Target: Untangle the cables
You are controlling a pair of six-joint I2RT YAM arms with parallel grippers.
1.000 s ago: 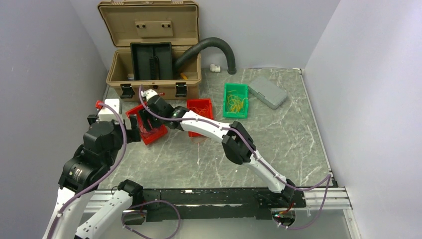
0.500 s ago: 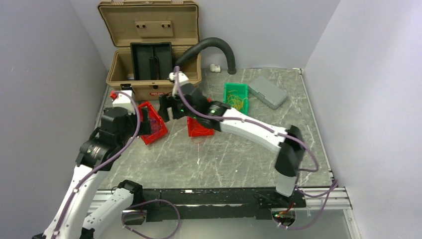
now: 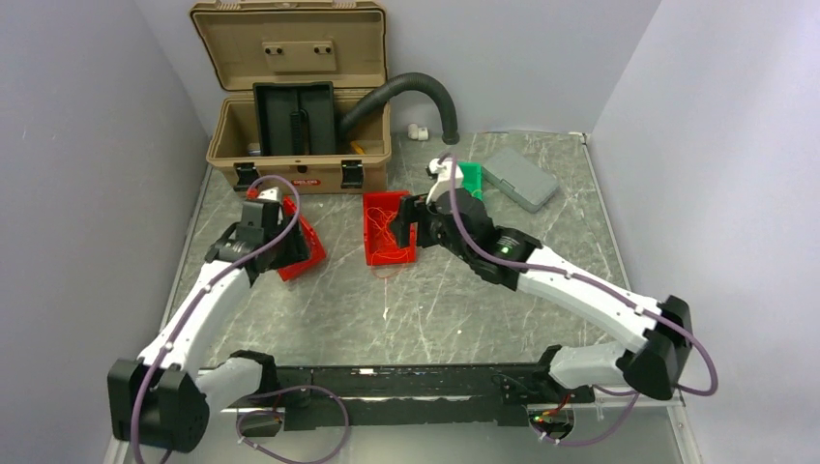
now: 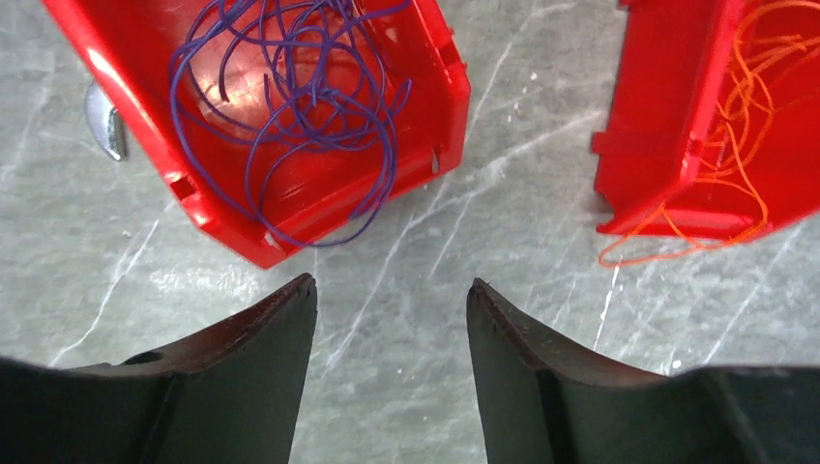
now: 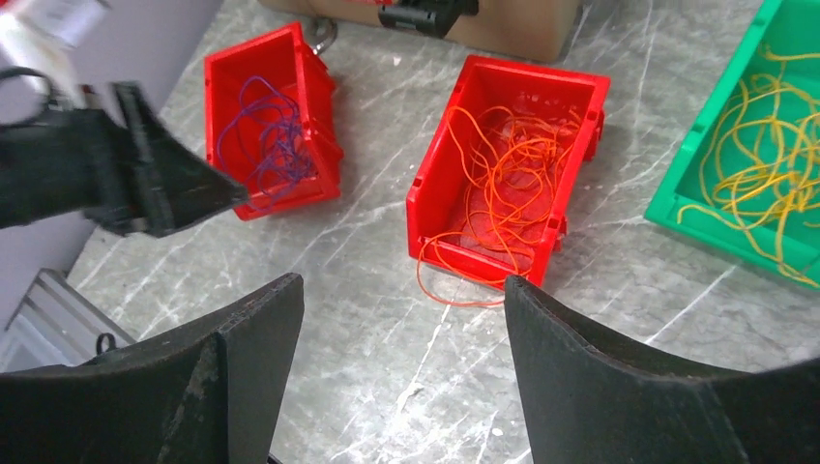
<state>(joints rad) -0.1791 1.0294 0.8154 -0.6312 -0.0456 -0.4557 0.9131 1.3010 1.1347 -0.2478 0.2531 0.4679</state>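
- The grey marbled table (image 3: 483, 319) carries everything. The arms' bases cover its near edge.
- A tan case (image 3: 290, 159) stands open at the table's back left corner with its lid up. A small red-and-white label (image 3: 307, 181) sits on its front wall between the two latches, and the writing is too small to read.
- A black ribbed hose (image 3: 425, 87) arches from the case's right side down to the table.
- A grey box (image 3: 522, 179) with its lid shut lies well to the right of the case.
- A green bin (image 5: 720, 242) sits between the case and the grey box. From above the right wrist hides most of it, and the right wrist view cuts it off at the edge.
- A straight red bin (image 5: 435, 164) lies in front of the case's right corner, its long side running away from the case.
- A slanted red bin (image 4: 440, 106) lies in front of the case's left half, turned at an angle to the case front. A shiny metal piece (image 4: 102, 121) shows beside it, half hidden and not identifiable.
- The right gripper (image 5: 401, 280) hangs to the right of the straight red bin, its fingers wide apart with nothing between them.
- The left gripper (image 4: 392, 285) hangs over bare table just beside the slanted red bin, its fingers moderately apart and holding nothing.
- The yellow cables (image 5: 764, 159) lie coiled in the green bin in loose loops with no single direction.
- The orange cables (image 5: 503, 184) lie in a loose tangle in the straight red bin, and a few strands spill over the end wall farthest from the case onto the table.
- The purple cables (image 4: 300, 106) form a round tangle in the slanted red bin, with one loop drooping over its rim.
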